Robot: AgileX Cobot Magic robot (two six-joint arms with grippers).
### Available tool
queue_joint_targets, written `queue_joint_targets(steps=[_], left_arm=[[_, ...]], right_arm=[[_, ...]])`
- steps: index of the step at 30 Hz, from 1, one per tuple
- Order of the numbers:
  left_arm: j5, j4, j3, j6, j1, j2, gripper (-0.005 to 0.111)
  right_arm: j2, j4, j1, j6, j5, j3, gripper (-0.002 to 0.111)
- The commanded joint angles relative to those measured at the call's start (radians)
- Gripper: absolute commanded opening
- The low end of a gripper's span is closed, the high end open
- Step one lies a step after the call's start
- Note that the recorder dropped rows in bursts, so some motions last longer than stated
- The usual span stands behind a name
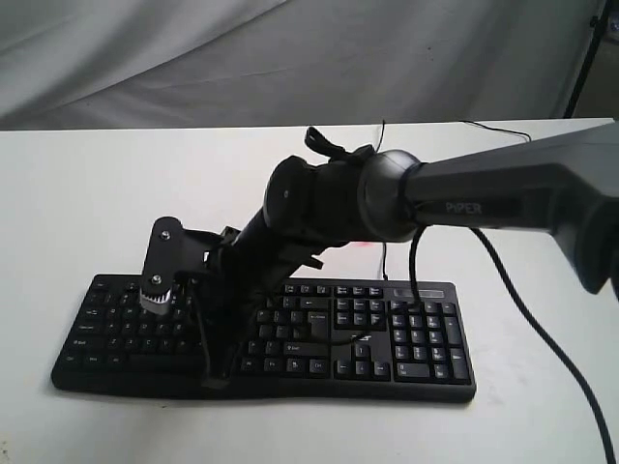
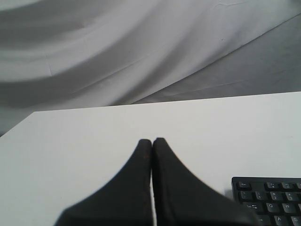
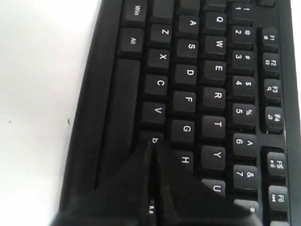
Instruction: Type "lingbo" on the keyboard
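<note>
Right pincer (image 3: 154,145), pinched shut and empty, looks planted on the B key (image 3: 151,137) of the keyboard (image 1: 387,338), which sits flat on the tabletop (image 1: 87,193). So we're at "b", I reckon. Next it needs to lift off and move to O, toward the keyboard's number-pad end. Left pincer (image 2: 152,142) is shut too, holding nothing, off the keyboard's Esc corner.

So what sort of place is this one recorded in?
Probably a robot lab or recording bench rather than an office: a bare white table, a grey cloth backdrop draped behind it, and only a keyboard set out under a robot arm.
</note>
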Motion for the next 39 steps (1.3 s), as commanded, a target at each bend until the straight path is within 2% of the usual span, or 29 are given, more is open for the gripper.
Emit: queue_joint_targets(steps=[1, 39], left_arm=[[-0.004, -0.001, 0.005, -0.003, -0.004, 0.003, 0.001], [-0.004, -0.001, 0.005, -0.003, -0.004, 0.003, 0.001]], right_arm=[[0.006, -0.009, 0.002, 0.002, -0.009, 0.0, 0.0], [0.038, -0.025, 0.002, -0.002, -0.027, 0.0, 0.0]])
